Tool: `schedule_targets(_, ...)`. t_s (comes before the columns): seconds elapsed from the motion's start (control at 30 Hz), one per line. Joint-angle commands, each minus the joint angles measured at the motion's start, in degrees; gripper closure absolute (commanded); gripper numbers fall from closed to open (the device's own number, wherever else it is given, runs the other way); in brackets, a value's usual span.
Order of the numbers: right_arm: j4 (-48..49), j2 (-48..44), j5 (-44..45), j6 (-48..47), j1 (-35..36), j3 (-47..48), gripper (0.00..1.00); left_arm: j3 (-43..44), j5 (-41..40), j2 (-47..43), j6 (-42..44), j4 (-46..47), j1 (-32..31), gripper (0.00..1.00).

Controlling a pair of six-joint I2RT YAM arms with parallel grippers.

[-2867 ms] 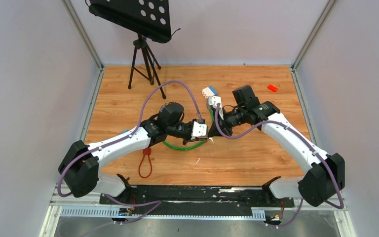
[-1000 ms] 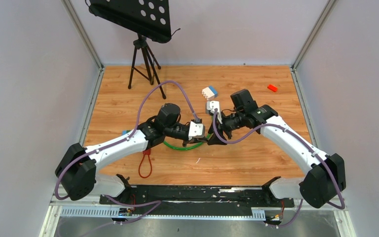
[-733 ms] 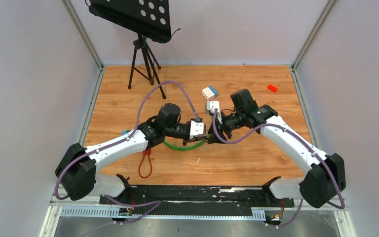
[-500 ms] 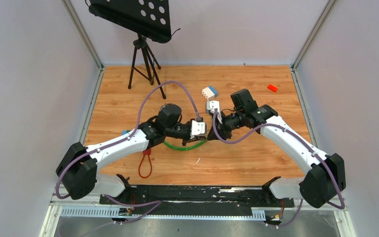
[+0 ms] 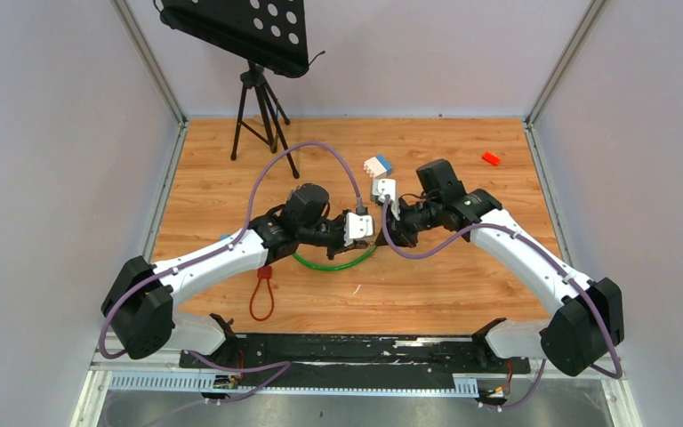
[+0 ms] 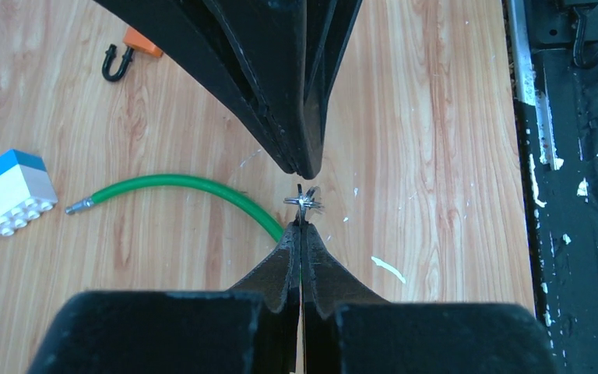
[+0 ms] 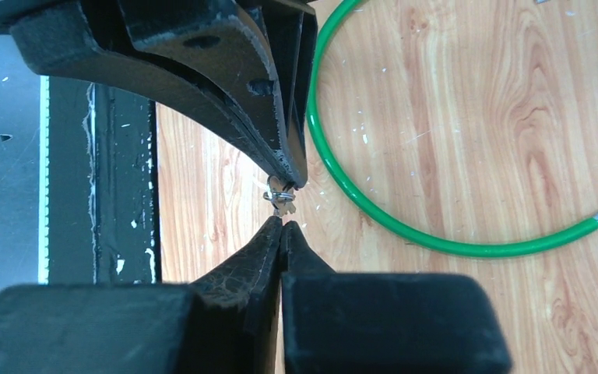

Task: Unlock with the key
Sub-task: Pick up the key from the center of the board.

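The left gripper (image 6: pixel 300 232), fingers pressed together, pinches the small key (image 6: pixel 304 204) by its ring at mid-table, near the green cable (image 6: pixel 179 185). The right gripper (image 7: pixel 282 226) is closed on nothing, its tips just short of the key. The orange padlock (image 5: pixel 491 158) lies well apart, far right.

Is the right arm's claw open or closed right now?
Closed. In its wrist view the right gripper has both fingers pressed together, no gap, tips by the small key.
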Motion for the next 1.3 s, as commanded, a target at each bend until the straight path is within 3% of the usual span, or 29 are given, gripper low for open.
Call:
schedule_targets(0.0, 5.37, -3.06, -0.78, 1.92, 0.21, -0.47, 0.92, 2.48, -0.95, -0.84, 0.99, -1.64, -0.33, 1.0)
schedule_targets(0.17, 6.46, -3.02, -5.43, 2.52, 0.17, 0.55, 0.69, 2.42, 0.28, -1.12, 1.37, -2.53, -0.33, 1.0)
schedule_targets(0.4, 6.4, 0.0, -8.54, 3.27, 1.1, 1.14, 0.63, 2.46, 0.72, -0.96, 0.88, -2.31, -0.33, 1.0)
schedule_targets(0.57, 7.49, 1.86, -7.24, 4.07, 2.01, 0.73, 0.63, 2.56, 0.67, -0.79, 0.77, -2.31, -0.33, 1.0)
schedule_targets(0.87, 7.94, 3.6, -5.5, 4.05, 2.17, 0.28, 0.81, 2.37, 0.4, -1.17, 1.1, -2.6, -0.33, 1.0)
schedule_targets(1.27, 5.88, 1.84, -1.67, 2.37, 2.16, 0.03, 0.88, 2.28, 0.75, -1.39, 1.11, -2.62, -0.33, 1.0)
